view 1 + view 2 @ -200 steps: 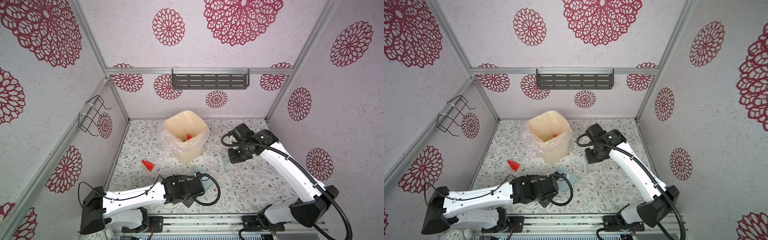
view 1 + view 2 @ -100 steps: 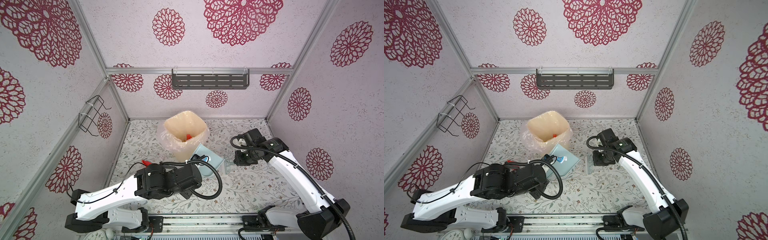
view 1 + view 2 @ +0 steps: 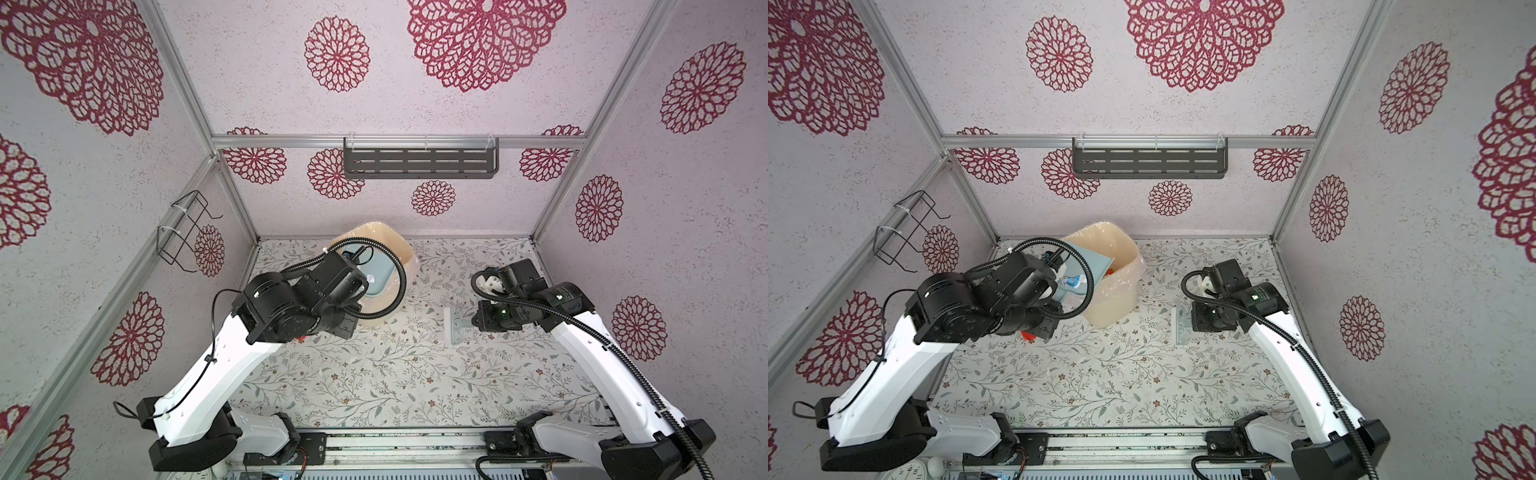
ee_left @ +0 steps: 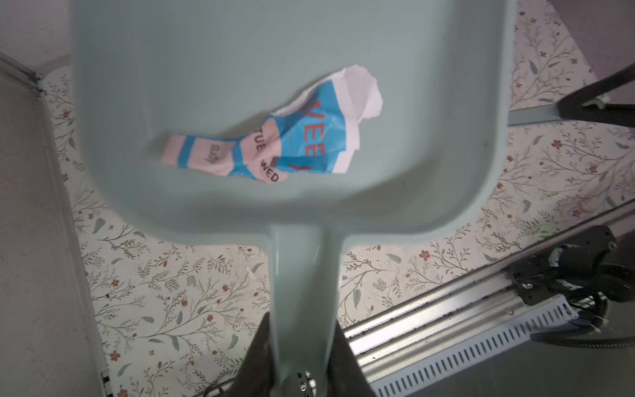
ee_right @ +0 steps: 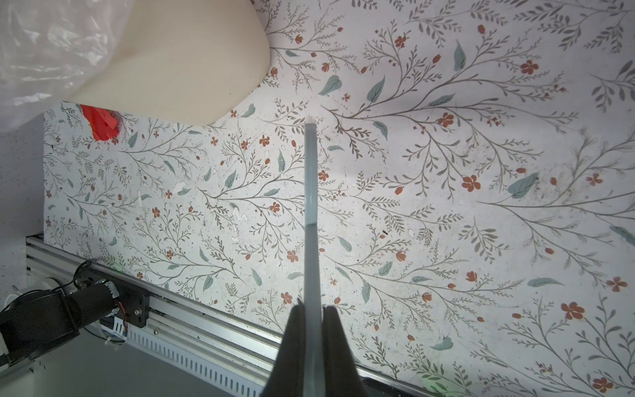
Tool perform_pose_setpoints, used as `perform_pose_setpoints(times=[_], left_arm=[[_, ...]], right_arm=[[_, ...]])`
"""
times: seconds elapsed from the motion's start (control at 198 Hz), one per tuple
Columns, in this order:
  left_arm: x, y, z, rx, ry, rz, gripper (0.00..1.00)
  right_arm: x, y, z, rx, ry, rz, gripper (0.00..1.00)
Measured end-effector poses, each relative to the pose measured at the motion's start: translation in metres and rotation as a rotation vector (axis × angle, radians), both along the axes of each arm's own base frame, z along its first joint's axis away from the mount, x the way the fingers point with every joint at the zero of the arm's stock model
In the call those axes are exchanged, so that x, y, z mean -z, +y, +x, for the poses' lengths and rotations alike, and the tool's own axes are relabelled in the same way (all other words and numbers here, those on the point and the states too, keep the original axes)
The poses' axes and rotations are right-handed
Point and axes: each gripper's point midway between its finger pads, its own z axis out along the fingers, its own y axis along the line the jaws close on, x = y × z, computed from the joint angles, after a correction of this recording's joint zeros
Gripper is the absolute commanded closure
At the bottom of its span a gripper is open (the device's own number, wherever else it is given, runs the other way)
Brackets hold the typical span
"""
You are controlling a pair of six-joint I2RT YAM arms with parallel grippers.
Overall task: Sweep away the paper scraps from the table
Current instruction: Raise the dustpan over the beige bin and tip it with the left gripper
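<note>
Your left gripper (image 4: 302, 321) stands nearly closed, its two dark fingers (image 4: 257, 361) pressed against both sides of the handle of the pale blue-grey plastic dustpan (image 4: 275, 68); it grips that handle and nothing else. Inside the pan you carry one crumpled paper scrap printed in blue, pink and white with red and black letters (image 4: 292, 137). This printed scrap lies on the pan floor, nearer the rear wall by the handle than the open front, clear of the side walls. In both top views you hold the dustpan raised and tilted at the mouth of the tall cream plastic bin lined with a clear bag (image 3: 1117, 299), with its front edge over the opening. A small orange-red bit (image 3: 1109, 272) shows inside the bin past the pan's edge. A bright red wrinkled paper scrap (image 5: 101, 125) lies on the white table printed with grey-green twigs and brown flowers (image 5: 446, 206), just beside the bin's base; in a top view the red scrap (image 3: 1029, 336) peeks out from under the left arm's wrist. Your right gripper (image 5: 313, 309) is nearly closed on the thin handle of the small pale brush (image 5: 311, 178), seen edge-on from the right wrist. In both top views the brush (image 3: 456, 328) is to the right of the bin, apart from it; you cannot tell whether it touches the table. Small white flecks (image 5: 178, 187) dot the table between brush and red scrap; you cannot tell whether they are paper or worn print.
</note>
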Motion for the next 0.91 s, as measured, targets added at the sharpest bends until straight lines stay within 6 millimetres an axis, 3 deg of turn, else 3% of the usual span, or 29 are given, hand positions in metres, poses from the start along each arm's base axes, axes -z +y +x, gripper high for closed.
perform_pose_setpoints(times=[0.238,0.48,0.657,0.91], left_arm=[[0.009,0.03,0.052,-0.065,0.016,0.141,1.0],[0.012,0.062,0.088,-0.089,-0.011,0.327,1.0],[0.016,0.072,0.112,-0.057,-0.034,0.498,1.0],[0.009,0.075,0.14,0.047,-0.109,0.783,1.0]], right_arm=[[-0.005,0.005,0.007,-0.002,-0.02,0.043,1.0],[0.0,0.012,0.01,-0.015,0.012,0.069,1.0],[0.007,0.014,0.014,-0.017,0.047,0.065,1.0],[-0.003,0.017,0.02,-0.027,0.037,0.075,1.0]])
